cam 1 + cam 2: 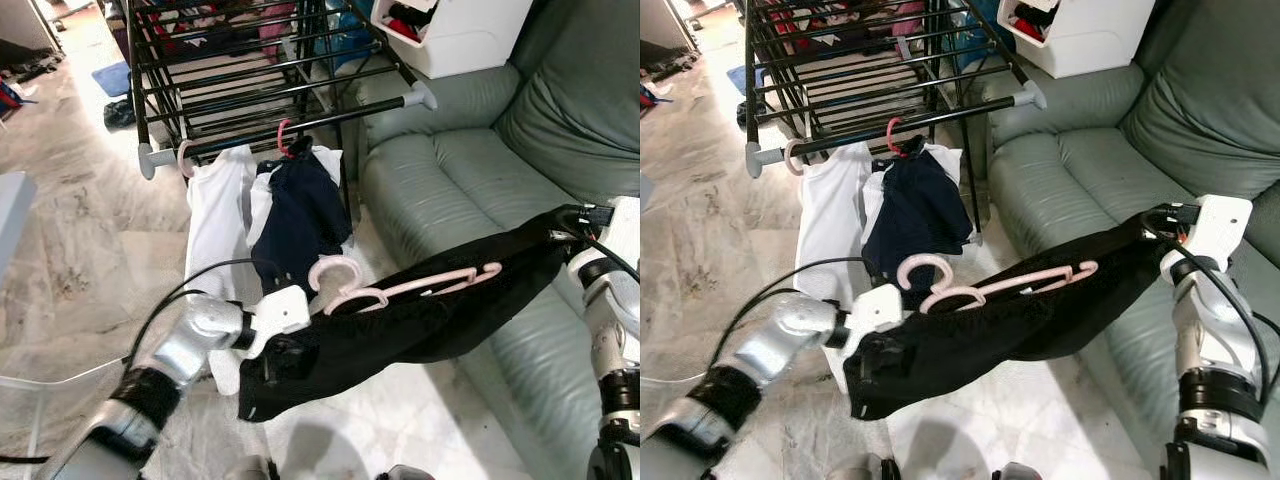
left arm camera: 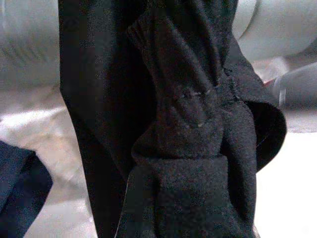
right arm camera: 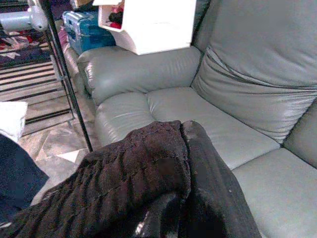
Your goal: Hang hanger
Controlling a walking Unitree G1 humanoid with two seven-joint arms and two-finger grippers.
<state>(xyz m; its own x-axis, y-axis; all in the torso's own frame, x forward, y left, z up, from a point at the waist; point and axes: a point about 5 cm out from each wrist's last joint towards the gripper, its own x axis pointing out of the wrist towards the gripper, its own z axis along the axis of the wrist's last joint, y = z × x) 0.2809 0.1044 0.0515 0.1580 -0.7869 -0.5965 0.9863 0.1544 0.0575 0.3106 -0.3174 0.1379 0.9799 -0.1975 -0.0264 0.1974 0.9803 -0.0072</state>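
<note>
Beside the sofa, before the rack, my left gripper and right gripper each pinch one end of the black garment, pink hanger on it; next, I judge, its hook must reach the rack's rail.

A pink plastic hanger with a curved hook lies nearly flat on top of a black fabric garment that is stretched out in the air in front of the grey-green sofa. Its hook end points toward the black metal drying rack, whose front rail already carries two hung garments.
</note>
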